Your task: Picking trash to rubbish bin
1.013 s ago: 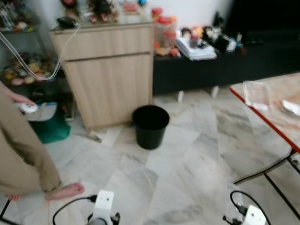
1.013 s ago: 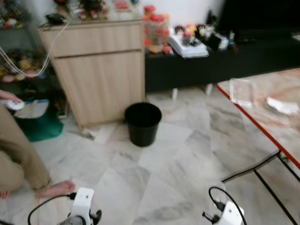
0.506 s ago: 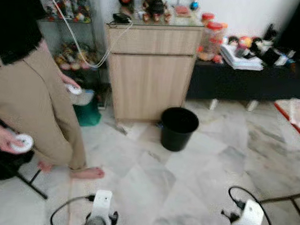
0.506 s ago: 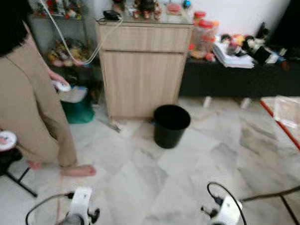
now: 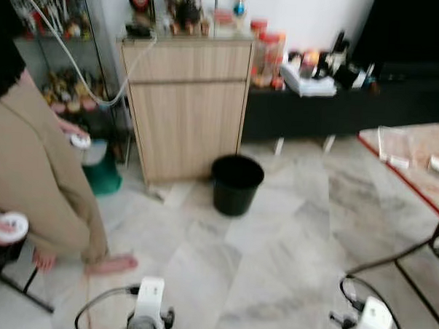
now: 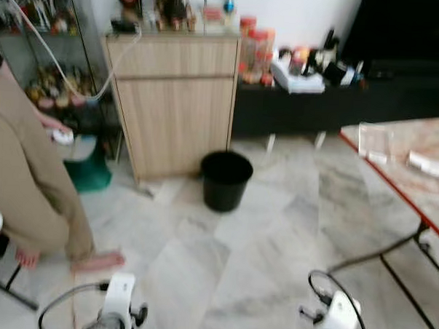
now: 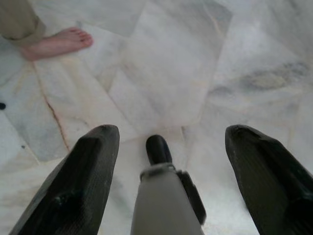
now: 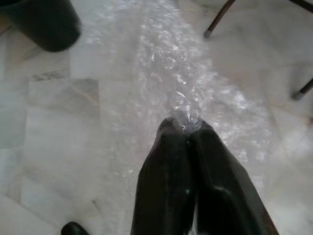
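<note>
Right gripper [image 8: 188, 128] clenched on a sheet of bubble wrap [image 8: 181, 83]. Black rubbish bin [image 5: 236, 183] stands ahead, well apart, about midway between the right arm and the left. Left gripper [image 7: 168, 142] spread wide, holding nothing.

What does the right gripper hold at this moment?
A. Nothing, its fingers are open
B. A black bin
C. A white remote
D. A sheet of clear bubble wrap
D: in the right wrist view the right gripper has its two black fingers closed on crinkled clear bubble wrap, which hangs over the marble floor.
</note>
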{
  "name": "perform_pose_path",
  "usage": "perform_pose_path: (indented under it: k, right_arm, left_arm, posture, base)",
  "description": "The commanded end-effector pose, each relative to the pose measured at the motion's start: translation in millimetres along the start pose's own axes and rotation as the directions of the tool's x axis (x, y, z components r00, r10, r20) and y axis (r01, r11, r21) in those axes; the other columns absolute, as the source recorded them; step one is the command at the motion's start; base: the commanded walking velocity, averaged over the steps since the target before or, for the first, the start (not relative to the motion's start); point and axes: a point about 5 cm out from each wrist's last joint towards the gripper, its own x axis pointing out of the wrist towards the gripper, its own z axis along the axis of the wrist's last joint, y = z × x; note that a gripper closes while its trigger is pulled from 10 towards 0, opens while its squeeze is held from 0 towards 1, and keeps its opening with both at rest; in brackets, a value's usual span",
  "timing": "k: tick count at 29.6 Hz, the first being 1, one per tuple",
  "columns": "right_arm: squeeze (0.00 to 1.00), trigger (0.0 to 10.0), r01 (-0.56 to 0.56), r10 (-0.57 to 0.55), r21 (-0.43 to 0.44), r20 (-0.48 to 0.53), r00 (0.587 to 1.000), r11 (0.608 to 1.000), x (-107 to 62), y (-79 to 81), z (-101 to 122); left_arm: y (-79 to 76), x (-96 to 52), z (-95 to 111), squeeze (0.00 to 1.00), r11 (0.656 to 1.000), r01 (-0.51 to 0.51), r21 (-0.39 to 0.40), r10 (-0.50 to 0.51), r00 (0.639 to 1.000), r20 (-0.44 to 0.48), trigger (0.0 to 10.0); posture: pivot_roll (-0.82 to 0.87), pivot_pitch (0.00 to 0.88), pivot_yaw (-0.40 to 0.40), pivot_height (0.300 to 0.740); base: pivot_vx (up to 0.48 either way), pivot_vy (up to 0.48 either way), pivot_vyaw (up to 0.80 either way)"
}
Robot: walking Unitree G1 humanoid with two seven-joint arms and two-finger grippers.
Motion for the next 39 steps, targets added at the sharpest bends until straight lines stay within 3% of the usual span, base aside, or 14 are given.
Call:
perform_pose_path:
  k: [1,34,39]
  right_arm:
    - [0.0,10.0,0.009,-0.009,-0.007,0.023,1.0,1.0,1.4,-3.1,8.9]
    - [0.0,10.0,0.002,-0.001,-0.026,0.028,1.0,1.0,2.0,-1.7,11.2]
    - [0.0,10.0,0.001,0.0,-0.028,0.03,1.0,1.0,2.2,-0.7,11.8]
  left_arm:
    - [-2.7,-1.0,-5.2,0.0,1.0,0.001,-0.005,-0.001,1.0,-0.016,10.0]
    - [-2.6,-1.0,-5.3,0.0,1.0,0.003,0.002,-0.003,1.0,-0.014,10.0]
    - [-1.8,-1.2,-6.4,0.0,1.0,0.004,0.006,-0.004,1.0,-0.017,10.0]
  posture:
    - [-0.14,0.02,-0.047,0.74]
    - [-0.13,0.0,-0.044,0.74]
    - [-0.13,0.0,-0.043,0.74]
  base:
    - [0.296,0.0,0.0]
    - [0.298,0.0,0.06]
    - [0.296,0.0,-0.64]
